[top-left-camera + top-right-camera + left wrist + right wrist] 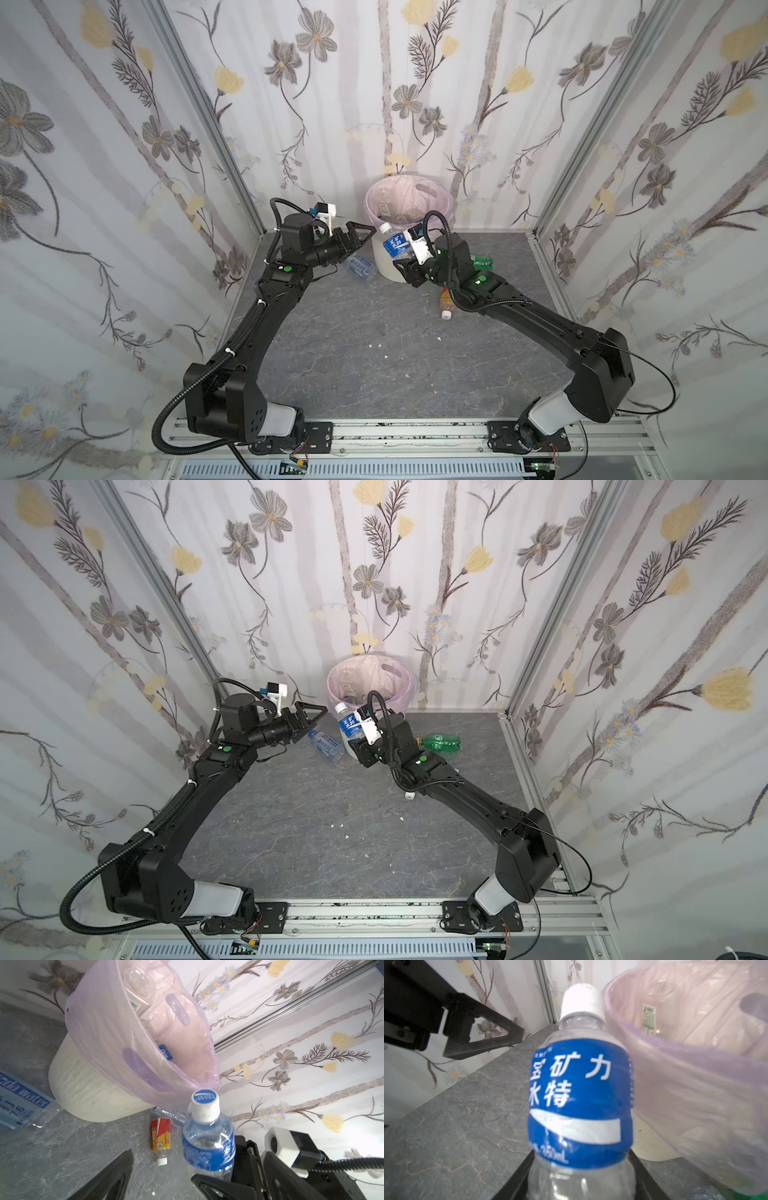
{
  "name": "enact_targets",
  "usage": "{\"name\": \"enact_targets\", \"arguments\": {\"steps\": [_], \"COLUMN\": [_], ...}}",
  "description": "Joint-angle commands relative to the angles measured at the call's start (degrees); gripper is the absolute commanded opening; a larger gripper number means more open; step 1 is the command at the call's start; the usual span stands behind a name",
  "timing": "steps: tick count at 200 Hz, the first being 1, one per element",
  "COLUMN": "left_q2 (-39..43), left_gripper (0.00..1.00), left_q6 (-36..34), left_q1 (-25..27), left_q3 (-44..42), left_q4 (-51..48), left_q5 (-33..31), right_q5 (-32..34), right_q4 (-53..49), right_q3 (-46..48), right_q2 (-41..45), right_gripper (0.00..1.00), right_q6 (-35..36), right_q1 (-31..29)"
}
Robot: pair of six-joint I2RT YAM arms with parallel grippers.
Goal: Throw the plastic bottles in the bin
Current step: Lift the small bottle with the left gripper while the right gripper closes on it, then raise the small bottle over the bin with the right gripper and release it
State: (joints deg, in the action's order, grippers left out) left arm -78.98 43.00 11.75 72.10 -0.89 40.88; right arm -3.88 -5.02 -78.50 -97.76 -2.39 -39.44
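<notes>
- Closest to the right wrist camera is the blue-labelled bottle (580,1105), white cap (581,999) up, its clear lower body clamped between the fingers of my right end effector (402,266).
- My left end effector (360,240) is spread wide with nothing between its fingers. It is near the held bottle and faces it.
- Held bottle position: just in front of the near outer wall of the bin (382,270), cap about level with the rim of the pink liner (108,1028), not over the opening.
- Hazard, early release: from here the bottle would land on the table, not in the bin.
- Hazard, snagging: a lift close to the rim could catch the loose liner and drag it, or tilt the bin, which looks light.
- Hazard, slip: the thin clear wall may buckle under the grip and let the bottle rotate or slide.
- Hazard, collision: both end effectors work near each other at the bin's front.
- Bottles lying on the table:
  - the soda water bottle (360,266), beside the bin under my left end effector
  - the orange bottle (161,1136), near the bin's base
  - the green bottle (440,742), beyond my right arm
- Several bottles already lie inside the bin.
- Surface: the table (374,353) is grey, stone-patterned and flat, with a few white specks (378,345).
- Room: floral wallpaper panels (124,124) close three sides. An aluminium rail (415,432) at the front carries both arm bases.
</notes>
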Motion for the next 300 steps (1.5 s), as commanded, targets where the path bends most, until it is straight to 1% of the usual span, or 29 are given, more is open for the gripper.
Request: {"name": "enact_targets", "arguments": {"steps": [1,21,41,87,103,118,153,169,177,181,187,195,203,212,214,254,300], "left_q2": [1.45,1.54,1.18,1.37,1.42,1.50,1.38,0.80,0.42,0.25,0.10,0.02,0.18,0.36,0.39,-0.16,0.23], "left_gripper": [1.00,1.00,1.00,1.00,1.00,1.00,1.00,1.00,1.00,1.00,1.00,1.00,1.00,1.00,1.00,1.00,1.00], "left_q6": [-3.82,-4.31,-4.87,-7.26,-7.82,-8.31,-8.81,-8.49,-8.25,-8.12,-7.96,-7.77,-7.76,-7.84,-7.89,-6.74,-6.28], "left_q1": [0.25,0.52,0.92,2.07,2.38,2.42,2.41,2.42,2.49,2.47,2.41,2.45,2.46,2.43,2.43,2.48,2.67], "left_q3": [0.33,0.31,0.34,1.66,1.65,1.66,1.05,0.66,0.68,0.63,0.74,0.76,0.62,0.38,0.30,-0.22,-0.73], "left_q4": [0.97,1.04,1.06,1.19,1.15,1.15,1.16,1.15,1.16,1.15,1.15,1.15,1.15,1.15,1.15,1.15,1.15], "left_q5": [-3.78,-4.47,-5.52,-7.29,-7.64,-8.23,-8.87,-8.98,-8.96,-8.93,-8.87,-8.80,-8.80,-9.00,-9.05,-9.07,-9.48], "right_q5": [3.05,5.28,5.29,9.10,10.16,10.55,9.76,7.34,6.99,7.27,8.07,9.06,9.20,8.90,8.89,8.63,8.11], "right_q4": [-2.21,-4.40,-6.87,-13.68,-14.36,-13.64,-8.81,-8.20,-9.61,-11.04,-13.53,-16.19,-16.89,-16.89,-16.83,-16.77,-18.34], "right_q3": [-5.02,-12.04,-19.97,-42.79,-50.52,-55.21,-56.23,-56.77,-58.48,-60.06,-62.73,-65.78,-66.32,-66.30,-66.33,-66.06,-65.50], "right_q2": [0.74,-0.86,-3.61,-11.75,-14.41,-15.87,-19.06,-23.49,-26.85,-28.75,-31.74,-34.71,-35.51,-35.41,-35.29,-32.23,-31.10], "right_gripper": [0.46,0.46,0.46,0.47,0.48,0.50,0.50,0.51,0.54,0.56,0.62,0.77,0.88,0.98,0.99,1.00,1.00], "right_q6": [3.83,6.34,8.46,15.06,16.31,16.64,14.15,11.47,10.77,10.76,10.86,10.41,9.50,8.29,8.15,7.80,7.52], "right_q1": [2.10,4.46,6.90,10.00,10.57,11.10,11.82,12.52,12.70,12.70,12.64,12.68,12.82,13.00,13.03,13.07,13.04]}}
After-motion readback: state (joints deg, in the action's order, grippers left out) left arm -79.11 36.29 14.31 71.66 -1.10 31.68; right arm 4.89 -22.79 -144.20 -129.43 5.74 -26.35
